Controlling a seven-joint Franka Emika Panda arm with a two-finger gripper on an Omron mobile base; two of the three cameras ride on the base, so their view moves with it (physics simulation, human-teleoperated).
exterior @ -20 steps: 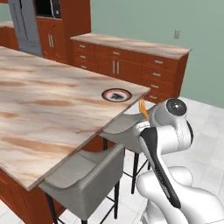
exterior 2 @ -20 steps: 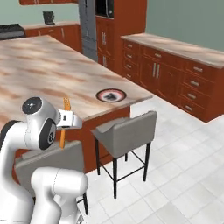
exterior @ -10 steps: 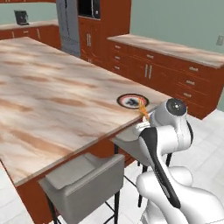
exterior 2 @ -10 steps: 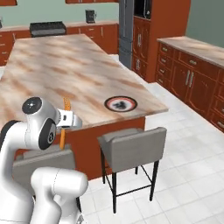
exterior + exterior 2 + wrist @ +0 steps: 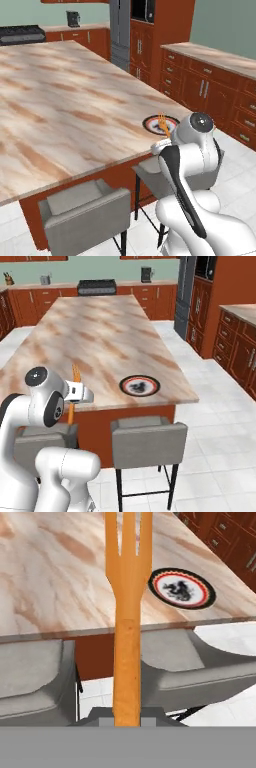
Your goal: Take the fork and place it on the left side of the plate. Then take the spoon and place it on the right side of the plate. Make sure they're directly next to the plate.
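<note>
Lying across the left and middle of both base views: a long island counter (image 5: 75,100) with a marbled beige-and-rust stone top, red-brown wood below

Standing tucked against the near edge of that counter: two grey upholstered stools (image 5: 85,207) with thin black legs, one left of the arm in the left base view, the other (image 5: 147,441) clear to see in the right base view

Gripping the slim all-orange fork (image 5: 127,612) by its middle: the two-finger gripper (image 5: 80,393), closed tight on it, the fork pointing up and away from the hand with tines outermost

Hanging off the counter, over the stools and near the island's edge, well apart from the stone top: fork and hand together, seen in the right base view as an orange sliver (image 5: 76,376) rising above the white wrist

Showing in the left base view as short orange tines (image 5: 162,121) sticking up just in front of the plate, overlapping it by line of sight only

Resting flat near the counter's near right corner: the round plate (image 5: 182,588) with black outer rim, red band and white centre bearing a dark motif (image 5: 156,123) (image 5: 140,386), lying right of the fork in the hand view

Lining the far walls: red-brown wooden cabinets (image 5: 210,85), a black stove (image 5: 104,287), a tall grey refrigerator (image 5: 120,30)
</note>
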